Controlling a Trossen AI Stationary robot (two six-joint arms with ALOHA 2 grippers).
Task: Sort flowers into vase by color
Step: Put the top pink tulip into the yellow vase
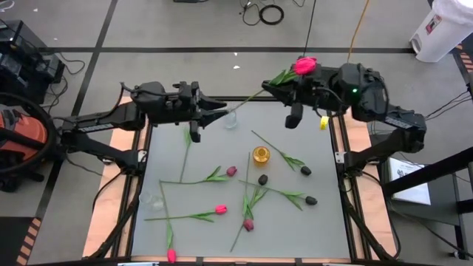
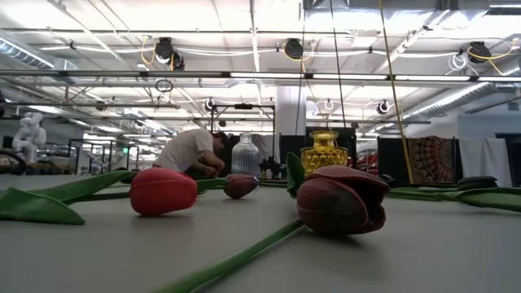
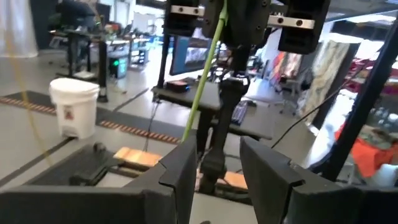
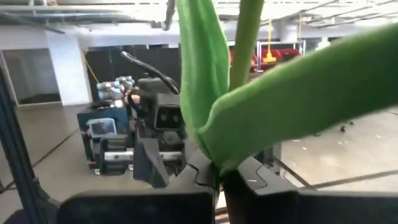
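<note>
My right gripper [image 1: 270, 88] hovers over the table's far edge, shut on a tulip with a bright pink head [image 1: 304, 65]. Its thin stem [image 1: 251, 96] slants down toward my left gripper [image 1: 224, 110], which is open. In the left wrist view the stem's free end [image 3: 188, 127] hangs just above the fingers; whether it touches them I cannot tell. A clear vase [image 1: 230, 120] stands below, and a yellow vase [image 1: 261, 155] stands mid-table. Several tulips lie flat on the mat, with pink [image 1: 220, 210], maroon [image 1: 231, 171] and black [image 1: 311, 200] heads. My right gripper pinches the pink tulip's stem where its leaves branch off [image 4: 219, 163], between the two fingers. The fingers come level from the table's right side and lie across the stem. The tulip is lifted clear and tilted, head up toward the far right, free end lower toward the left.
A second clear glass [image 1: 151, 199] sits near the mat's left edge. In the low view, a red head [image 2: 163, 191] and a maroon head [image 2: 342, 199] lie close to the near edge. A person bends over beyond the table [image 2: 191, 150]. Bare mat lies between the vases.
</note>
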